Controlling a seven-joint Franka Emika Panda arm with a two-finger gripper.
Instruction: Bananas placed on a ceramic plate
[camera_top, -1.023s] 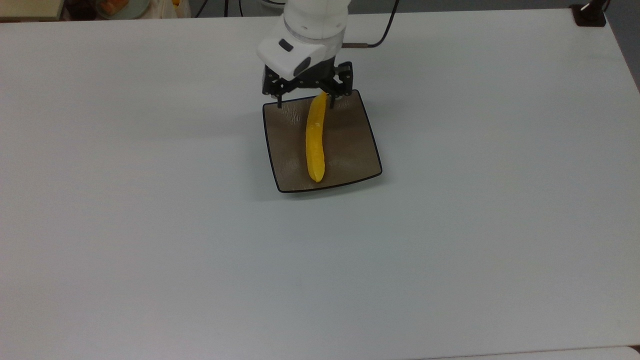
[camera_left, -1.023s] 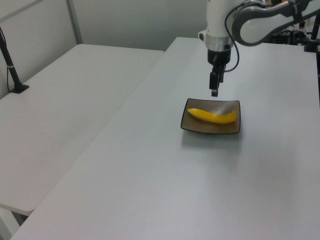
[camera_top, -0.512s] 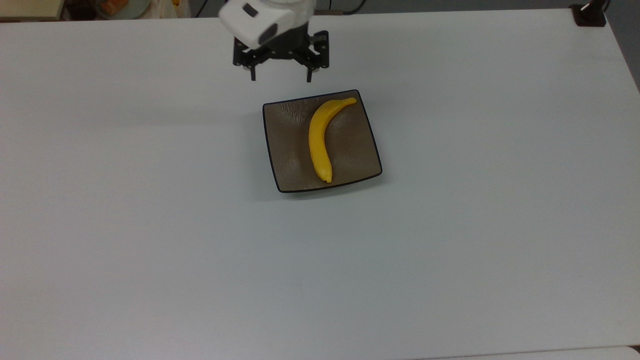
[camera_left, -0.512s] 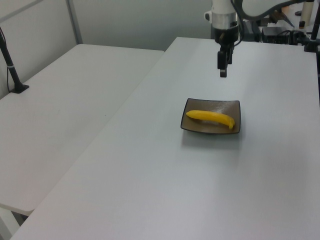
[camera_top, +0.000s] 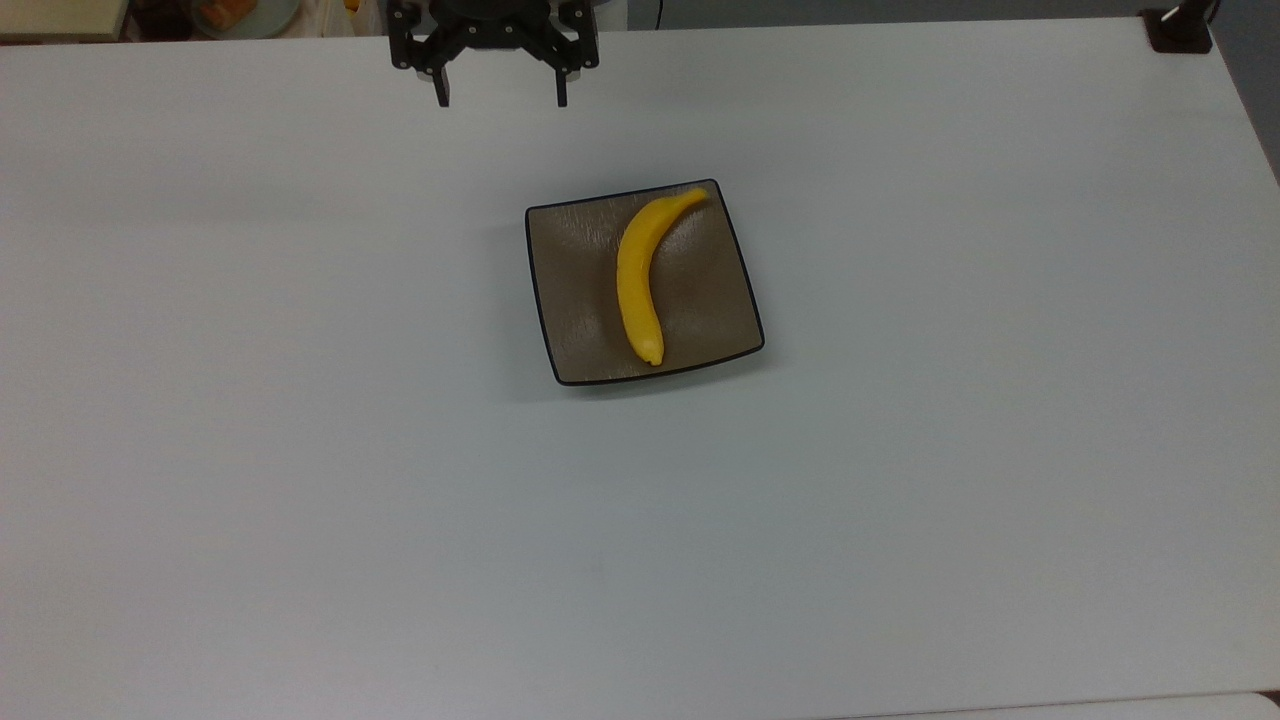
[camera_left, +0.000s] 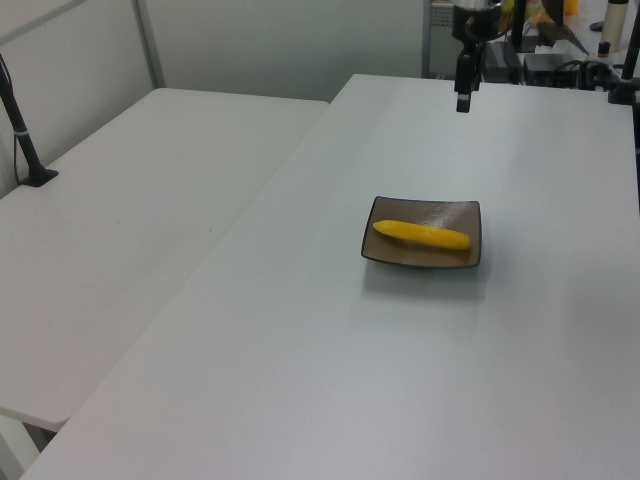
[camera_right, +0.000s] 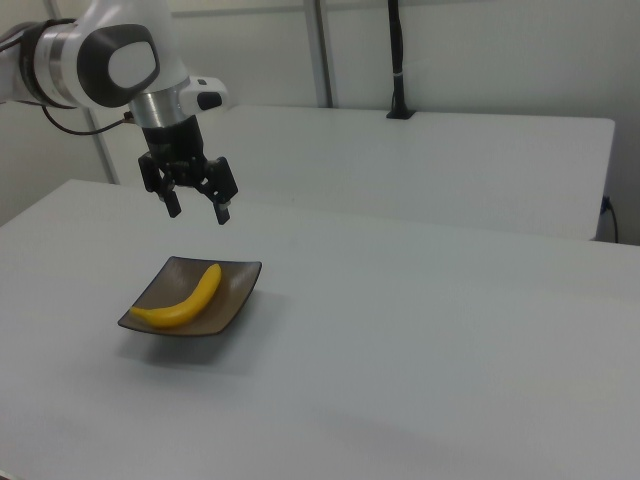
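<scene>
Gripper (camera_top: 498, 100) spread wide, empty; banana (camera_top: 640, 275) lies on plate (camera_top: 570, 300) below, well apart.

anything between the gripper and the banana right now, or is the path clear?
Nothing visible stands between them. The gripper hangs open above the table, off the plate's far edge in the top view, and the banana lies uncovered on the plate.

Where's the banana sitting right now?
The banana lies on the brown plate, mid-table in the top view, running from the plate's far right corner to its near edge, apart from the open claw.
</scene>
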